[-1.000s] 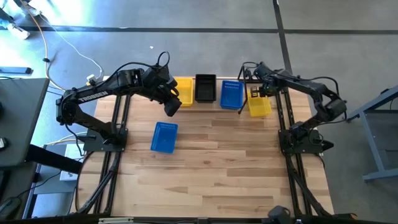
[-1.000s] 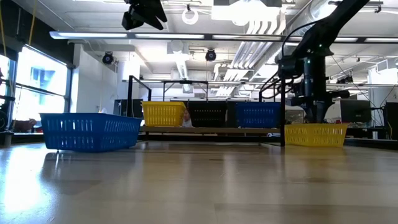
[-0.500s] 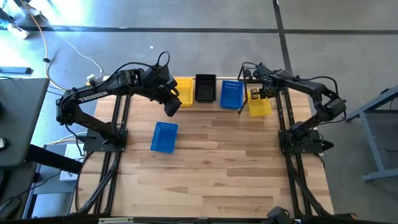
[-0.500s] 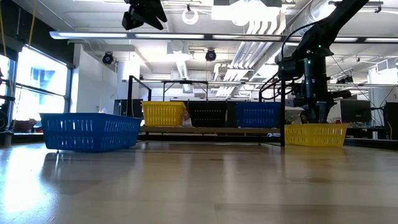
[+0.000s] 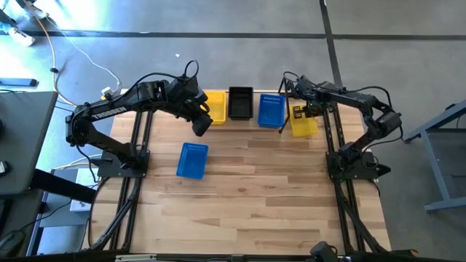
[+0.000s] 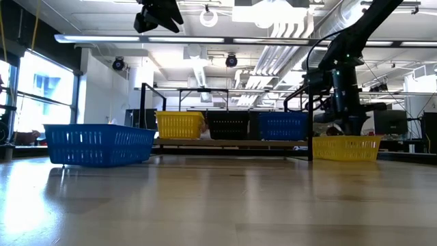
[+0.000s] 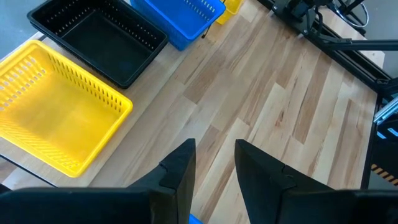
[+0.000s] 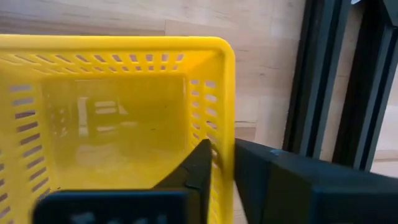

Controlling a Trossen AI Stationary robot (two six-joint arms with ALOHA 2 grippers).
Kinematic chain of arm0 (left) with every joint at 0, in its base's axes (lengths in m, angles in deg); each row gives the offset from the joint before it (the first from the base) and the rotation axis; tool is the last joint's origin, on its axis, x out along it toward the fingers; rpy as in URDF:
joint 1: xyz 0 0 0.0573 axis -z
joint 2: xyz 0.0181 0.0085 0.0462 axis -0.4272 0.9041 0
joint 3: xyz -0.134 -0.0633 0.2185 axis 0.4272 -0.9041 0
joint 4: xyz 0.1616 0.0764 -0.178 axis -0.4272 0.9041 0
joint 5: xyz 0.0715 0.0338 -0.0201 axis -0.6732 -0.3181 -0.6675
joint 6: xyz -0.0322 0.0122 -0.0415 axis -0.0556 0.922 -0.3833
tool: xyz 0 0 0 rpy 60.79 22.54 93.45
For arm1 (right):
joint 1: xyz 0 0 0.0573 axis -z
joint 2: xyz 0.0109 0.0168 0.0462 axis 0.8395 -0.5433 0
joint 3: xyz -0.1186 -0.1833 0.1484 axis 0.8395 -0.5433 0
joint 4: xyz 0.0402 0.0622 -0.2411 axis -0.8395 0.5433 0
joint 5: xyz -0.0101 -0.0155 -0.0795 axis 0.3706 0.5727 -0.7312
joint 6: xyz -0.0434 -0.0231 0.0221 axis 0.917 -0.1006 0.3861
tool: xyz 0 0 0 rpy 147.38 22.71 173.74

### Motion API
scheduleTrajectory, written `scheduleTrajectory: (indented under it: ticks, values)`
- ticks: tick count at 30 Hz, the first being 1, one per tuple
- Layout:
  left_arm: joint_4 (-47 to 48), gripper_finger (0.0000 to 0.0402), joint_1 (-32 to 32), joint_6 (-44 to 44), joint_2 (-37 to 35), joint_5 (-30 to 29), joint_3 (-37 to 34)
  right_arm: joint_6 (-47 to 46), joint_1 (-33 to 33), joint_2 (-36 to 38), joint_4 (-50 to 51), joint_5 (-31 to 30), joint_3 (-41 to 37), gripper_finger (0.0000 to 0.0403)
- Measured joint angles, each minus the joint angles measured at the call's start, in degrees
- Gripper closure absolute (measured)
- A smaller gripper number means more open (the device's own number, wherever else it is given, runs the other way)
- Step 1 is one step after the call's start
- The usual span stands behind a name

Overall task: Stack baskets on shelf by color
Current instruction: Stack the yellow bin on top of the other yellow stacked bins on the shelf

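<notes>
Straddling the rim of a loose yellow basket (image 5: 304, 121), the right claw (image 8: 222, 163) has one finger inside the wall and one outside, closed on that rim as far as the right wrist view shows. This basket sits on the counter (image 5: 277, 189) just past the right end of the shelf (image 5: 247, 120), not yet on it.

On the shelf, three baskets stand side by side: a yellow one (image 5: 214, 106) at the left, a black one (image 5: 240, 102) in the middle and a blue one (image 5: 271, 110) at the right. Whether any of them is already a stack of several, the views do not settle.

A second blue basket (image 5: 192, 160) lies well apart on the counter, nearer the left arm's base. The left claw (image 7: 214, 163) hangs high over the counter beside the shelf's yellow basket, fingers slightly parted and carrying nothing.

By my reading the task is partly done: each colour has a place on the shelf, while at least two baskets remain, the loose yellow one to go onto the shelf's yellow one at the far end and the loose blue one onto the blue. No further baskets show in these views.
</notes>
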Motion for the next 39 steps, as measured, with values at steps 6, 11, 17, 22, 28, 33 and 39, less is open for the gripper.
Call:
scheduleTrajectory:
  ticks: [6, 11, 17, 22, 28, 33, 39]
  values:
    - [0.0, 0.03, 0.0, -0.01, 0.0, 0.0, 0.0, -0.54, 0.0, 0.11, -0.33, -0.48, 0.02, 0.0391]
    - [0.0, 0.03, 0.0, -0.03, 0.0, 0.0, 0.0, -1.49, -0.17, 1.26, 0.51, -1.93, 1.02, 0.0398]
    - [0.0, 0.03, 0.0, 0.03, 0.0, 0.0, 0.0, -3.24, -1.39, 5.67, 1.85, -6.55, 2.93, 0.04]
    - [0.0, 0.03, 0.0, 0.89, 0.0, -0.02, 0.0, -5.32, -2.63, 10.78, 2.53, -10.37, 4.77, 0.0401]
    - [0.0, 0.03, 0.0, 1.52, 0.0, -0.02, 0.0, -6.46, -3.02, 15.94, 2.08, -13.36, 8.46, 0.0402]
    - [0.0, 0.03, 0.0, 1.52, 0.0, -0.02, 0.0, -6.13, -3.02, 17.82, 0.17, -15.82, 11.38, 0.0402]
    - [-0.02, 0.03, 0.0, 1.55, 0.0, -0.02, 0.0, -2.9, -3.02, 19.64, -1.33, -17.97, 17.76, 0.0402]
